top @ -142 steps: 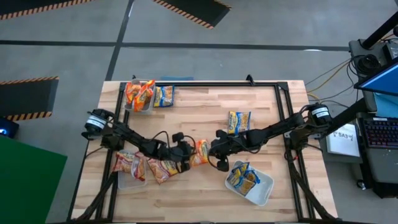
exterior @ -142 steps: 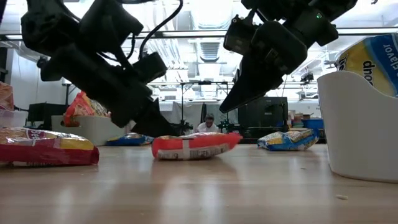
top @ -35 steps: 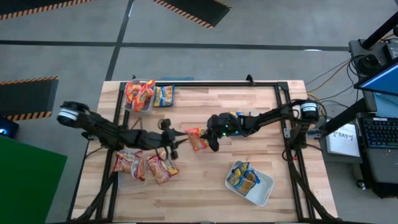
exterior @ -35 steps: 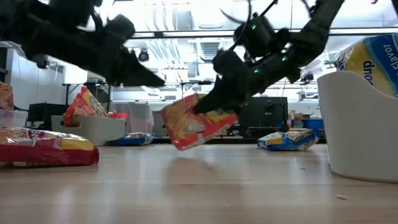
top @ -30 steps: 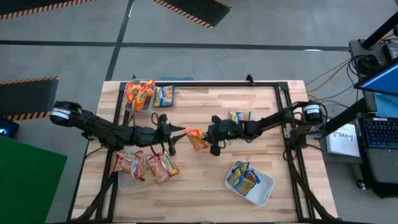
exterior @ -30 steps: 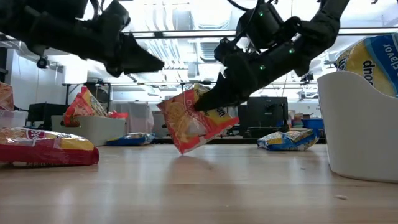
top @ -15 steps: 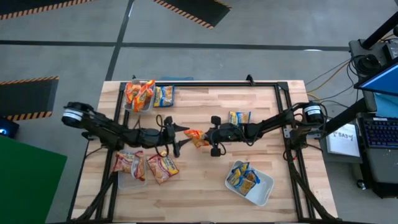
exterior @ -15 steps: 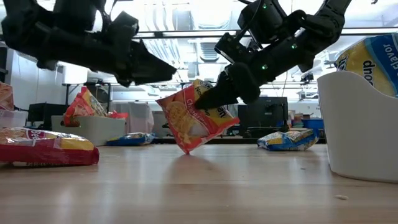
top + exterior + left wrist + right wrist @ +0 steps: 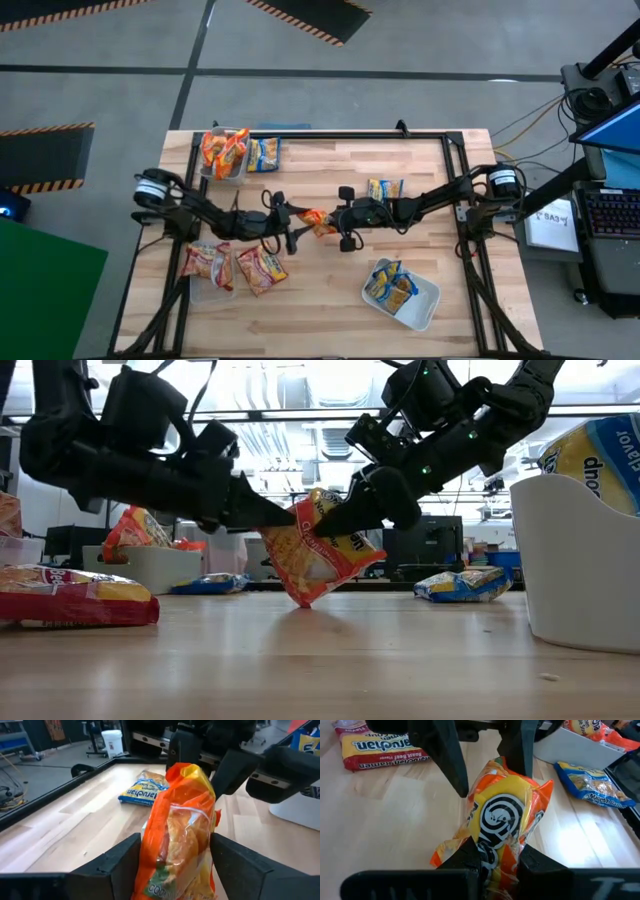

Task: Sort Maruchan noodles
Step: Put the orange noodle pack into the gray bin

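Note:
An orange Maruchan noodles packet [image 9: 317, 222] hangs over the middle of the table, with my right gripper [image 9: 333, 221] shut on it. My left gripper [image 9: 298, 224] comes level from the table's left and is open. Its two fingers [image 9: 120, 860] stand on either side of the packet's [image 9: 182, 820] left end; whether they touch it I cannot tell. Other packets lie around: a blue one [image 9: 384, 189] just behind the right gripper and a red one [image 9: 262, 268] at the near left. My right gripper pinches the packet's right end [image 9: 496, 851] between its two fingers, coming from the table's right and slanting slightly down. The packet [image 9: 315, 565] hangs tilted below the fingers, its lower corner [image 9: 300, 598] close to the table; whether it touches the wood I cannot tell.
A tub [image 9: 224, 153] with orange packets stands at the far left, with a blue packet [image 9: 264, 153] beside it. A tub [image 9: 428, 300] with blue packets stands at the near right. A tub [image 9: 207, 291] with red packets is at the near left. Bare wood lies along the near middle.
My left gripper has risen and gone toward the table's far side, up to the packet. It has opened, and its fingers now flank the packet's left end. My right gripper has moved sideways and rolled, lifting the packet, which lay flat on the table.

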{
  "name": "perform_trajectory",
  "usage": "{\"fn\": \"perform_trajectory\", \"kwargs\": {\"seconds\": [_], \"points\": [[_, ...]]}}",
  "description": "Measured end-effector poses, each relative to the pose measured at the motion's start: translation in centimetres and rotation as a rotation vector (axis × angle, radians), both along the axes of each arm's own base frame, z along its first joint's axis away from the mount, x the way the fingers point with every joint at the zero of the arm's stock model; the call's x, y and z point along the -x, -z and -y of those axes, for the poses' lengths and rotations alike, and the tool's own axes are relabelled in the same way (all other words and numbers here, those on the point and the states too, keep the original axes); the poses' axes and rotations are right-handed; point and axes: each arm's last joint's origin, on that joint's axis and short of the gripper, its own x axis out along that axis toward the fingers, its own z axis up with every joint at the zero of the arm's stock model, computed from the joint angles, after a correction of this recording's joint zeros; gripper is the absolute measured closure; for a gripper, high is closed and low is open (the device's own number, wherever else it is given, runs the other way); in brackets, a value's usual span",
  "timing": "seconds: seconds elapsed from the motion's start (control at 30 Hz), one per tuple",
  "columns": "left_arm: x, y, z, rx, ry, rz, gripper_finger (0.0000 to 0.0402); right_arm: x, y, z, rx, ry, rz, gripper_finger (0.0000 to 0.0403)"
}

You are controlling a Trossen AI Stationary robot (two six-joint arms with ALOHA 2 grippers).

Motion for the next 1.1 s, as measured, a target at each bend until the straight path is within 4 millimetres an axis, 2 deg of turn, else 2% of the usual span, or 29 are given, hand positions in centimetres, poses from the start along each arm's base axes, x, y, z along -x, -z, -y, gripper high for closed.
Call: {"fn": "perform_trajectory", "kwargs": {"seconds": [0.23,0.5,0.63,0.77,1.1], "points": [[-0.2,0.5,0.0,0.0,0.0,0.014,0.0212,0.0,0.0,0.0,0.014,-0.007,-0.003,0.0365],[-0.2,0.5,0.0,0.004,0.001,0.015,0.0304,0.1,-0.3,0.0,-0.003,0.002,0.008,0.0353],[-0.2,0.5,0.0,0.003,0.001,0.014,0.0347,0.1,-0.7,0.0,-0.012,0.006,0.019,0.0327],[-0.2,0.5,0.0,0.003,0.001,0.015,0.037,0.5,-1.5,0.0,-0.039,0.02,0.025,0.0293],[0.0,-1.0,0.0,-0.002,0.005,0.054,0.0378,2.7,-6.0,0.1,-0.064,0.03,0.065,0.0207]]}}
